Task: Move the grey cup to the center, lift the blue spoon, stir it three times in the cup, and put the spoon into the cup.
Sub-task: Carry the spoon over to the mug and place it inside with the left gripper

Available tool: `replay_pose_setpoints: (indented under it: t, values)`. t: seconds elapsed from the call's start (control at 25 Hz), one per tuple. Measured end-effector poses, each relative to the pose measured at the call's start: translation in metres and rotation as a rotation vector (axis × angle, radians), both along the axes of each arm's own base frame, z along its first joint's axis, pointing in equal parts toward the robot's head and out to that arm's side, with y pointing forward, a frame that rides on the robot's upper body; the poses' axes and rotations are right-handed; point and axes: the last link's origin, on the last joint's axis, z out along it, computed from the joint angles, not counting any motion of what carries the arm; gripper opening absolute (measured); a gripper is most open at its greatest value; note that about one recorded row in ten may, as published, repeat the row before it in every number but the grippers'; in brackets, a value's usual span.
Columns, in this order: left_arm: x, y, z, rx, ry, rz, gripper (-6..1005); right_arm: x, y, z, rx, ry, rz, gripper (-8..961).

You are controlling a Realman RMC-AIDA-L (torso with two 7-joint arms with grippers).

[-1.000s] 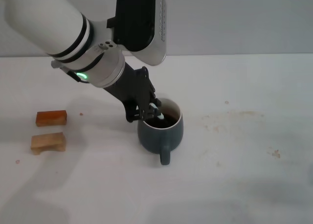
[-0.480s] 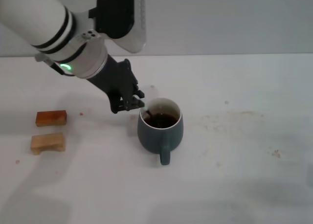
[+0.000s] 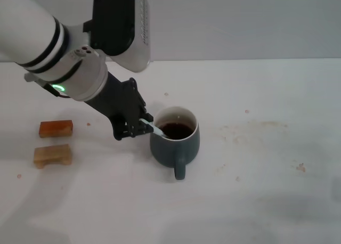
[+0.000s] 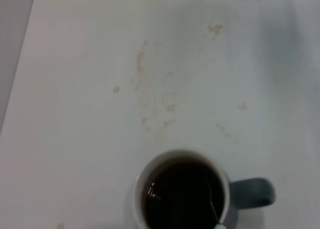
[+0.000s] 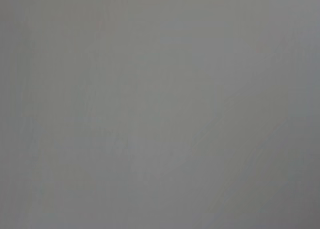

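The left gripper (image 3: 139, 125) has drawn back left of the grey cup (image 3: 175, 139) since a moment ago, fingers holding the spoon's handle; the blue spoon (image 3: 154, 129) now leans on the cup's rim.

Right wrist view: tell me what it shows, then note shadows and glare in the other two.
Right wrist view: flat featureless grey. Head view: soft shadow under the left pincer beside the grey cup. Left wrist view: small glints on the dark liquid, blue spoon faintly visible.
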Motion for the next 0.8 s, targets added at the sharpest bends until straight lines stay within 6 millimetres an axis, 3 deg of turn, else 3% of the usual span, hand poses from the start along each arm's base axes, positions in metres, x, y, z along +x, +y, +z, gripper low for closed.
replay_pose_setpoints:
  t: [0.28,0.48,0.8]
  values:
    - [0.007,-0.002,-0.008,-0.021,-0.022,-0.021,230,0.001,-0.004,0.000,0.001,0.001,-0.003,68]
    - [0.020,0.009,-0.023,-0.014,-0.042,-0.061,231,0.002,-0.006,-0.001,0.001,0.003,-0.009,69]
    - [0.016,0.026,-0.030,0.012,-0.040,-0.052,233,0.002,-0.007,-0.001,0.002,0.006,-0.011,68]
